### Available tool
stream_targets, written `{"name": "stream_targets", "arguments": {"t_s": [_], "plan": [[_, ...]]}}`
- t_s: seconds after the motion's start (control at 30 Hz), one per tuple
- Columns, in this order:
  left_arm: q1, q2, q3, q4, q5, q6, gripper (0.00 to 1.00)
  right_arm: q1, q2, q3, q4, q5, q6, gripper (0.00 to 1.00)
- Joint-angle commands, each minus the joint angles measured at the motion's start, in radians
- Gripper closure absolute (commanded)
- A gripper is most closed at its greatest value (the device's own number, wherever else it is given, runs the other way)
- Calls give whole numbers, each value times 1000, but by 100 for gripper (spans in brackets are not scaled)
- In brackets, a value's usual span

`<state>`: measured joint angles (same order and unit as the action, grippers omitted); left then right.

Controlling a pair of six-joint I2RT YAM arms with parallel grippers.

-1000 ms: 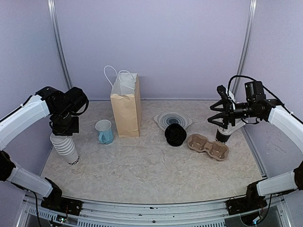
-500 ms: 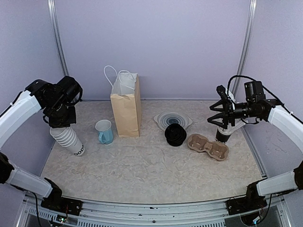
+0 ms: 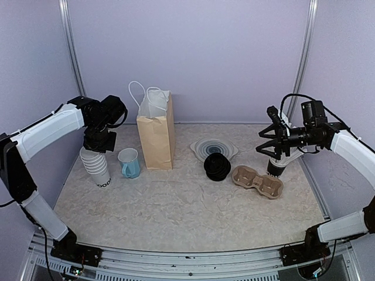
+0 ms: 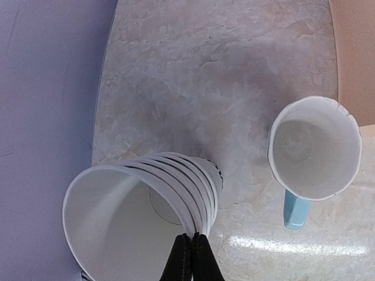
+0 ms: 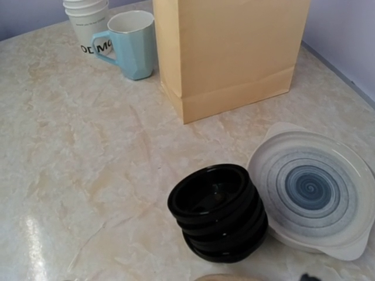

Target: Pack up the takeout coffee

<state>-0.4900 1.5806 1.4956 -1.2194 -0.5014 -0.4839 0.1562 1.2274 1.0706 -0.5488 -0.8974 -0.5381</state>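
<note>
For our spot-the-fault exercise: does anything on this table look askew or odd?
The stack of paper cups beside the blue mug leans instead of standing upright, its rim pinched by the left fingers. Nothing looks spilled.

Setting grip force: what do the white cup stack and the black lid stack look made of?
The cup stack looks like thin matte paper, its rolled rims nesting closely. The black lid stack looks like glossy thin plastic, catching reflections; hard to confirm.

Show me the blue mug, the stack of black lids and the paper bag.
blue mug (image 5: 136,52): right wrist view, on its side wall.
stack of black lids (image 5: 212,196): right wrist view, inside the top lid.
paper bag (image 3: 156,143): top external view, on its front face.
</note>
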Motion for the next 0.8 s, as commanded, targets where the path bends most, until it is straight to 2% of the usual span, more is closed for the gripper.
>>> {"name": "stream_targets", "arguments": {"t_s": [0.0, 0.17, 0.33, 0.4, 0.5, 0.57, 0.67, 0.77], "plan": [[-36, 36, 71, -59, -48, 10, 100, 13, -22, 8, 7, 7, 1, 19], [-101, 63, 256, -146, -107, -7, 100, 13, -16, 10, 3, 12, 1, 19], [-43, 75, 212, -147, -77, 28, 100, 13, -10, 15, 4, 7, 0, 18], [-65, 110, 191, -146, -68, 43, 100, 13, -5, 18, 1, 6, 0, 18], [-73, 104, 180, -147, -181, 17, 100, 13, -10, 16, -1, 7, 0, 18], [-64, 111, 218, -146, -81, 35, 100, 13, -15, 10, 0, 9, 0, 18], [-128, 119, 285, -146, -116, 24, 100, 13, -13, 7, 3, 11, 3, 19], [-131, 134, 318, -147, -100, 24, 100, 13, -6, 12, 2, 11, 3, 19]]}}
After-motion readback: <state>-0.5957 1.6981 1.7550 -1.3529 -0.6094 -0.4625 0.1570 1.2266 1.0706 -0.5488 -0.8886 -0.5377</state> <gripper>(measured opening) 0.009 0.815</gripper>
